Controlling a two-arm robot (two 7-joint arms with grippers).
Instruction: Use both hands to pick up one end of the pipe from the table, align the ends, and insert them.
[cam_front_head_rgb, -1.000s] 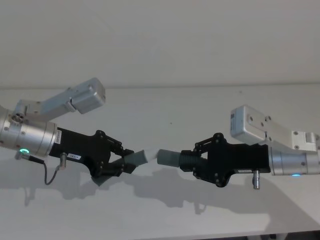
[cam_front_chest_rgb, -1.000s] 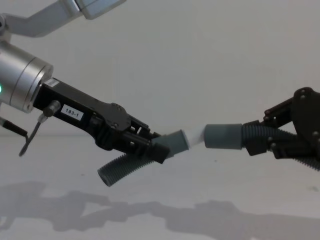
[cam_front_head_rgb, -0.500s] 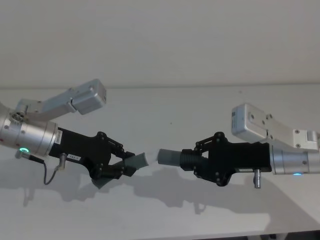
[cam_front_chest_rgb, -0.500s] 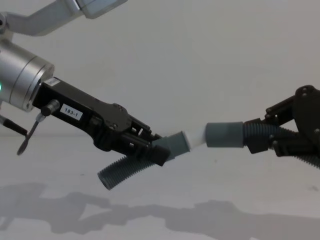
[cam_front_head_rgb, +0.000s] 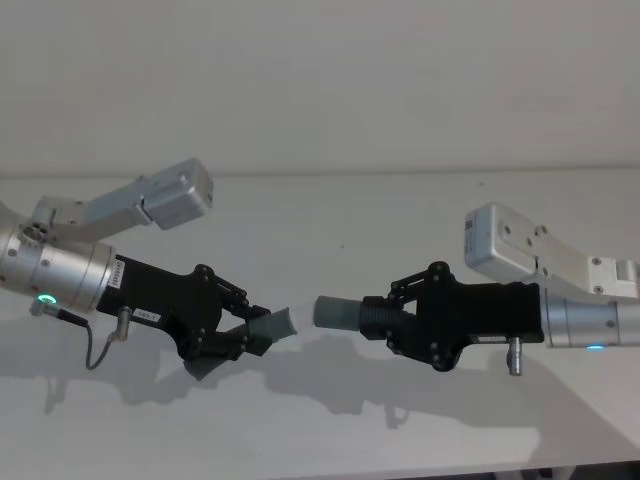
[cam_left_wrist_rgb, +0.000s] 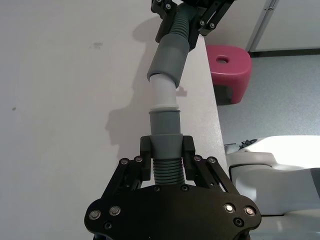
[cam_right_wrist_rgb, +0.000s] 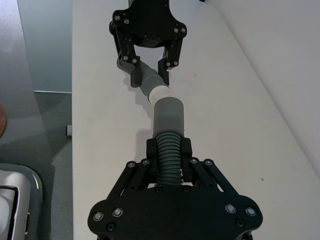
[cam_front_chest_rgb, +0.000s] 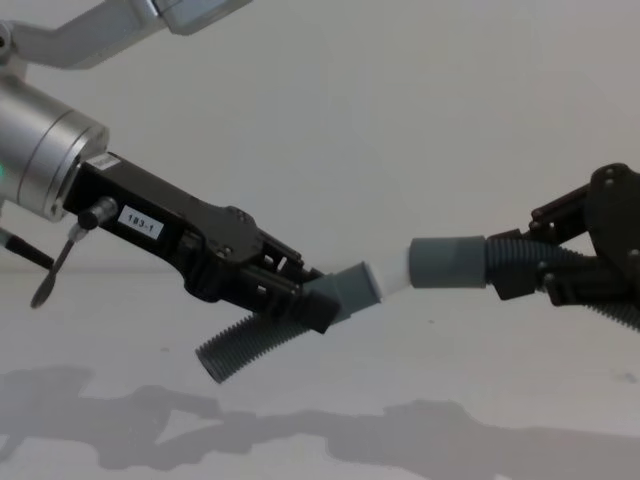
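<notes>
- Grey ribbed hose, the left pipe piece (cam_front_chest_rgb: 262, 338), is pinched near its cuff by the left claw (cam_front_head_rgb: 243, 335), well above the white worktop (cam_front_head_rgb: 340, 215); its loose ribbed tail droops toward seven o'clock in the chest view.
- Its long axis at the grip runs from about eight o'clock up to two o'clock in the chest view, so the left cuff (cam_front_chest_rgb: 347, 290) and its white tip (cam_front_chest_rgb: 387, 273) point up and rightward at the other piece.
- White tip and right cuff (cam_front_chest_rgb: 446, 262) look touching at the mouth, or just entering; in the left wrist view the tip (cam_left_wrist_rgb: 162, 92) bridges both cuffs, with most of it showing.
- Right pipe piece (cam_right_wrist_rgb: 169, 150) is clamped on its ribs by the right claw (cam_front_head_rgb: 404, 322), lying close to level, its open cuff facing nine o'clock in the head view.
- Progress, as I judge it: lifting done, alignment nearly done though the two axes meet at a slight angle; the push home remains.
</notes>
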